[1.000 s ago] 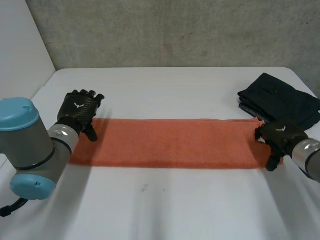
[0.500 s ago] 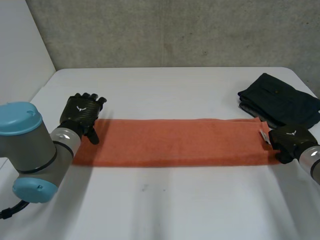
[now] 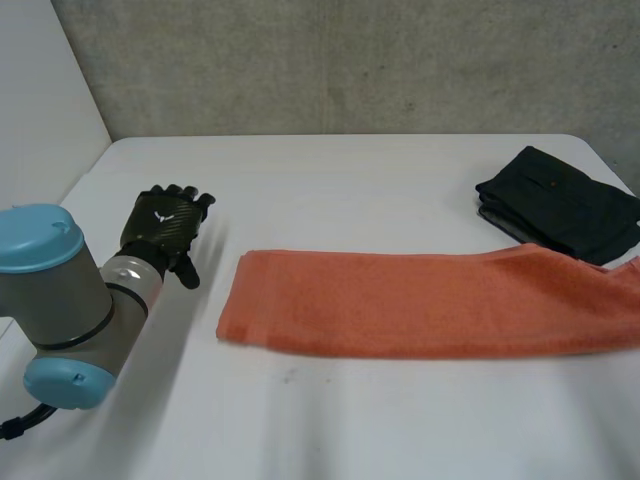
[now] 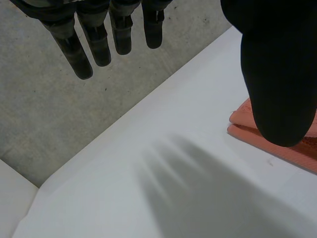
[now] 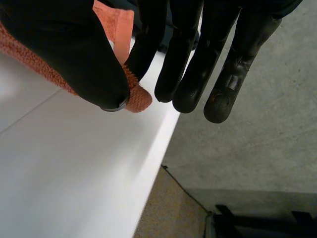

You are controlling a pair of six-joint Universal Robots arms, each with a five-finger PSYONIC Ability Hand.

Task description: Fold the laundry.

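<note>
Long orange terry towel (image 3: 420, 305) flat on white table (image 3: 350, 420), right end cut off at head view's edge. Right hand (image 5: 64, 49) pinches that end, thumb against finger. Left hand (image 3: 162, 222) has fingers straight, holds nothing, apart from the cloth's other end. Folded black garment (image 3: 560, 205) lies just behind.

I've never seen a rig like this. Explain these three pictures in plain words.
This is a two-armed robot at a white table; each arm ends in a black hand. The head view looks down from between the arms. The other two come from wrist cameras, looking along each palm. On the table lie a long orange towel and folded dark clothes. The left hand is open and empty, apart from the towel. The right hand pinches a corner of the towel between thumb and finger.
</note>
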